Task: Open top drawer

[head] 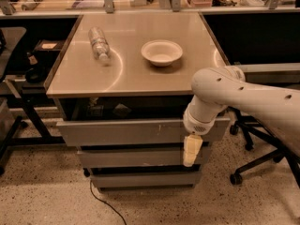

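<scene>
The top drawer (126,132) is the widest grey front under the steel tabletop (84,81), with small white scuffs right of centre. It stands pulled out a little, and a dark gap above its front shows paper scraps (121,110) inside. My gripper (191,150) is cream-coloured and hangs downward from the white arm (225,90). It is at the drawer front's right end, and its tip reaches down over the second drawer (131,157).
A clear plastic bottle (99,43) lies on the tabletop at the back left, and a white bowl (161,52) sits near the middle. A third drawer (140,179) is lowest. An office chair base (251,161) stands at the right, dark frames (23,107) at the left, and a cable (101,203) lies on the floor.
</scene>
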`<state>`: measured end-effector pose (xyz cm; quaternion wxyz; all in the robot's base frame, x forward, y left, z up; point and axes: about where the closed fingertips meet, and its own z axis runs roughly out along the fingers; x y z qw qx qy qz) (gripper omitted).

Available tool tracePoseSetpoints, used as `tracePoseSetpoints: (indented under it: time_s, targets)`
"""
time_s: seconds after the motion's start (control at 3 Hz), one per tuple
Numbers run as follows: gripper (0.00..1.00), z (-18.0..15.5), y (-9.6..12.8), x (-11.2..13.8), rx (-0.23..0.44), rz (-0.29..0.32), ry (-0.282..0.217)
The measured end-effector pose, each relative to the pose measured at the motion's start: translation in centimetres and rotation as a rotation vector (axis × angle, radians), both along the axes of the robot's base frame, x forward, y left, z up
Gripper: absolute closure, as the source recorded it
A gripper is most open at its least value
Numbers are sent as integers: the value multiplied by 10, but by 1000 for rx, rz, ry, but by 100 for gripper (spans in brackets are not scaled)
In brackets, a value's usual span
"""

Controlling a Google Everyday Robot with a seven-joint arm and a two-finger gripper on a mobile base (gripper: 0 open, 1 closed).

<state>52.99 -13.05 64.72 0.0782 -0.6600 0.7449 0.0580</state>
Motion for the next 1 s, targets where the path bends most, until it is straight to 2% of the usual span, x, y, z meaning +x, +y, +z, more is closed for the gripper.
tracePoseSetpoints:
  time_s: [0.33, 1.0]
  targets:
    - [18, 0, 0, 0, 0, 0, 0]
    - [64, 0, 0, 0, 0, 0, 0]
